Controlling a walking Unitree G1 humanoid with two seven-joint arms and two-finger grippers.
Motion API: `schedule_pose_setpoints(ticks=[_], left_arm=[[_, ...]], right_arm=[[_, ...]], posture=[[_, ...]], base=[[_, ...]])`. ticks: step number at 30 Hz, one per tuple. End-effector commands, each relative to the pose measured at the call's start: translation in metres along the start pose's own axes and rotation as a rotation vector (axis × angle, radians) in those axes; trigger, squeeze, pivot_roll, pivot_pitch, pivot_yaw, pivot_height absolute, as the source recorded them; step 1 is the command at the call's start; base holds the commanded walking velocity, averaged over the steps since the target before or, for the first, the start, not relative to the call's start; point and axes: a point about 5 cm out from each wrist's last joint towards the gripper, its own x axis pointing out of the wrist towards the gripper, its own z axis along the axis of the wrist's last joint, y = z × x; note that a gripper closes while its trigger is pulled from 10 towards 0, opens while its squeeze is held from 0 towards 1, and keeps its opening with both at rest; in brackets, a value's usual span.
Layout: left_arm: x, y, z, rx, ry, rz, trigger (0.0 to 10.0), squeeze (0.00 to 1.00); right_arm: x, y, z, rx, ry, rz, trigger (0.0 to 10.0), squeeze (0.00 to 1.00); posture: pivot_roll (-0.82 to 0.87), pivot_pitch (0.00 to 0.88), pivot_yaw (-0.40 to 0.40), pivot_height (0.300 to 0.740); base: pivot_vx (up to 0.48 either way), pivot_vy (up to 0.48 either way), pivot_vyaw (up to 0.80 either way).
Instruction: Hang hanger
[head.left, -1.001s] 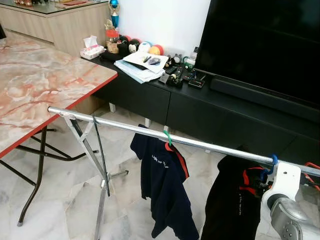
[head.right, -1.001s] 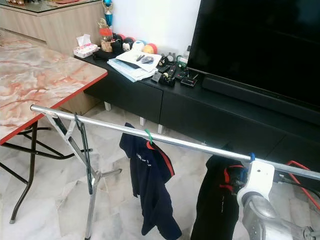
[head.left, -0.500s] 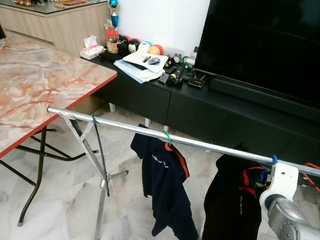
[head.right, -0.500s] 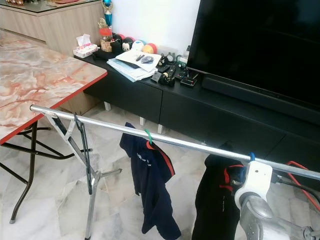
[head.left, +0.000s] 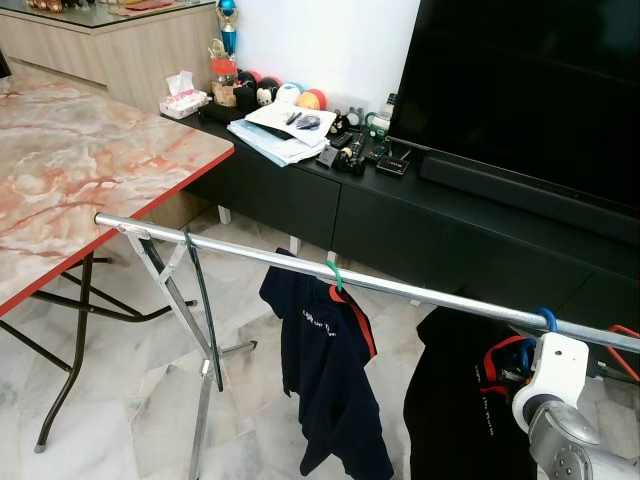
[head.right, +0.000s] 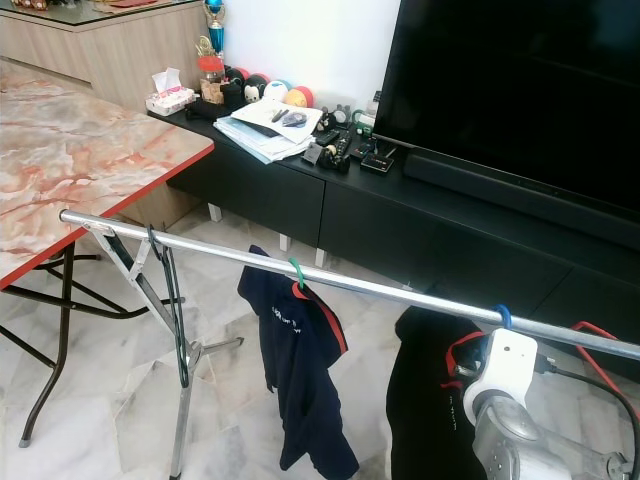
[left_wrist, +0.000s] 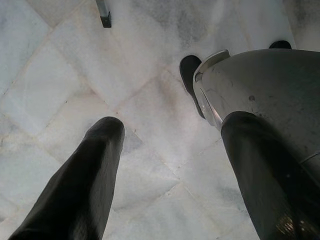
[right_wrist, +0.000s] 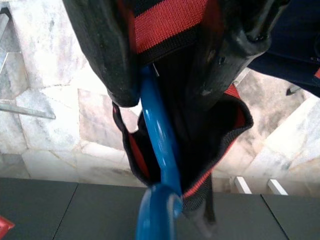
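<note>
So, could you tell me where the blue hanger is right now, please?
The blue hanger is hooked over the metal rail near its right end, carrying the black shirt, with the right gripper at its neck, right of the navy shirt.

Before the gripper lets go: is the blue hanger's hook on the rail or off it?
On. The blue hanger's hook curls over the rail, black shirt hanging below; right gripper grips it.
</note>
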Motion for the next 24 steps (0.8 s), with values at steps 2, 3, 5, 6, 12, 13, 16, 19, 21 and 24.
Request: schedule_pose_setpoints(ticks=[2,3,5,6,12,13,16,19,21,24], left_arm=[[0.000,-0.011,-0.013,0.005,0.058,-0.044,10.0,0.00],[0.000,-0.010,-0.013,0.006,0.058,-0.043,10.0,0.00],[0.000,-0.010,-0.013,0.006,0.058,-0.042,10.0,0.00],[0.000,-0.010,-0.013,0.007,0.058,-0.042,10.0,0.00],[0.000,-0.010,-0.013,0.014,0.058,-0.043,10.0,0.00],[0.000,-0.010,-0.013,0.015,0.058,-0.043,10.0,0.00],[0.000,-0.010,-0.013,0.019,0.058,-0.044,10.0,0.00],[0.000,-0.010,-0.013,0.020,0.058,-0.044,10.0,0.00],[0.000,-0.010,-0.013,0.021,0.058,-0.044,10.0,0.00],[0.000,-0.010,-0.013,0.022,0.059,-0.044,10.0,0.00]], right_arm=[[0.003,-0.002,-0.003,0.022,0.012,-0.003,10.0,0.00],[0.006,-0.001,-0.002,0.025,0.013,0.004,10.0,0.00],[0.007,0.000,-0.002,0.027,0.012,0.010,10.0,0.00],[0.008,0.002,0.000,0.028,0.007,0.028,10.0,0.00],[0.015,0.015,0.015,0.037,-0.050,0.103,10.0,0.00],[0.016,0.017,0.016,0.034,-0.050,0.115,10.0,0.00],[0.019,0.023,0.015,0.015,-0.040,0.148,10.0,0.00],[0.022,0.025,0.012,0.009,-0.030,0.153,10.0,0.00],[0.023,0.024,0.011,0.007,-0.025,0.151,10.0,0.00],[0.026,0.023,0.009,0.009,-0.019,0.141,10.0,0.00]], posture=[[0.00,0.066,-0.068,0.740],[0.00,0.066,-0.068,0.740],[0.00,0.067,-0.066,0.740],[0.00,0.067,-0.065,0.740],[0.00,0.068,-0.063,0.740],[0.00,0.068,-0.063,0.740],[0.01,0.068,-0.064,0.740],[0.01,0.068,-0.063,0.740],[0.01,0.069,-0.062,0.740],[0.01,0.070,-0.061,0.740]], base=[[0.000,0.000,0.00],[0.000,0.000,0.00],[0.000,0.000,0.00],[0.000,0.000,0.00],[0.000,0.000,0.00],[0.000,0.000,0.00],[0.000,0.000,0.00],[0.000,0.000,0.00],[0.000,0.000,0.00],[0.000,0.000,0.00]])
